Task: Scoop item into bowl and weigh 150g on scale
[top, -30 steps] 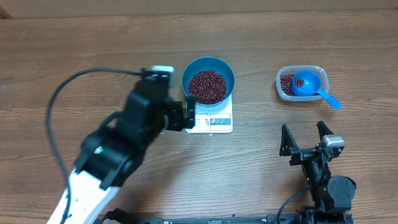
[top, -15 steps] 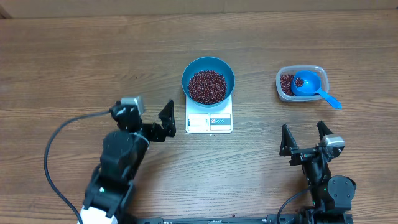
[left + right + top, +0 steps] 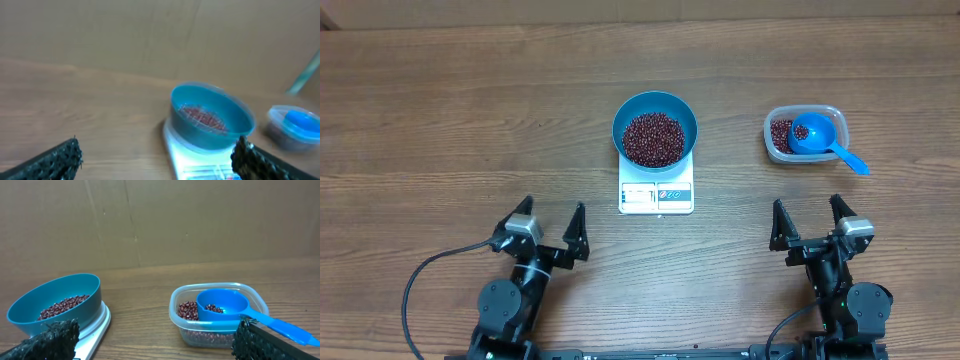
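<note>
The blue bowl (image 3: 655, 128) sits on the white scale (image 3: 656, 195) at the table's middle, filled with dark red beans (image 3: 653, 138). The left wrist view shows the bowl (image 3: 211, 117) on the scale (image 3: 200, 162), blurred. From the right wrist view the bowl (image 3: 56, 304) is at the left. My left gripper (image 3: 549, 229) stands open near the front left, nothing between its fingers. My right gripper (image 3: 810, 221) stands open at the front right, also holding nothing.
A clear plastic tub (image 3: 803, 134) at the right holds more beans and a blue handled scoop (image 3: 820, 138) resting in it. In the right wrist view the tub (image 3: 220, 315) and scoop (image 3: 225, 305) are ahead.
My left arm has pulled back from beside the scale toward the front left edge of the table. The right arm, bowl and scoop have not moved.
</note>
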{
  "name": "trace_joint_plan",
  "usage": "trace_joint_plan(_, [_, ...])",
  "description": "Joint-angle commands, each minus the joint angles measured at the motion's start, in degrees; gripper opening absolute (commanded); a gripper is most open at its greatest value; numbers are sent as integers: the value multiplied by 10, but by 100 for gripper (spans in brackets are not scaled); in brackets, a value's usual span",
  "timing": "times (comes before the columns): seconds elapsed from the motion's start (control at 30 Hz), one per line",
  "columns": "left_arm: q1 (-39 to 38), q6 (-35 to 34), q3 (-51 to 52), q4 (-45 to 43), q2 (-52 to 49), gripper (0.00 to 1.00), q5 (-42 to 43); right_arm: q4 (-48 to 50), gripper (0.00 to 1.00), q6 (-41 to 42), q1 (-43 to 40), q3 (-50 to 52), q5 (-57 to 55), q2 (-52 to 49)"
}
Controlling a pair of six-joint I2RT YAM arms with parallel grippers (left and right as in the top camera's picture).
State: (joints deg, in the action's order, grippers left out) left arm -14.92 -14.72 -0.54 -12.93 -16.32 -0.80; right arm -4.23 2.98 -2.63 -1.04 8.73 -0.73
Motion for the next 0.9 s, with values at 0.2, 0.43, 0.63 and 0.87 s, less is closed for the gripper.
trace_joint_plan(0.2, [76, 119, 3, 174, 161, 100, 6, 2, 100, -1, -3, 6, -1, 6])
trace_joint_plan(0.43, [88, 188, 3, 175, 161, 100, 6, 2, 100, -1, -3, 6, -1, 6])
trace_joint_plan(0.63, [88, 190, 3, 174, 161, 100, 6, 2, 100, -1, -3, 6, -1, 6])
trace_joint_plan(0.87, [88, 190, 3, 174, 161, 100, 6, 2, 100, 0, -3, 6, -1, 6])
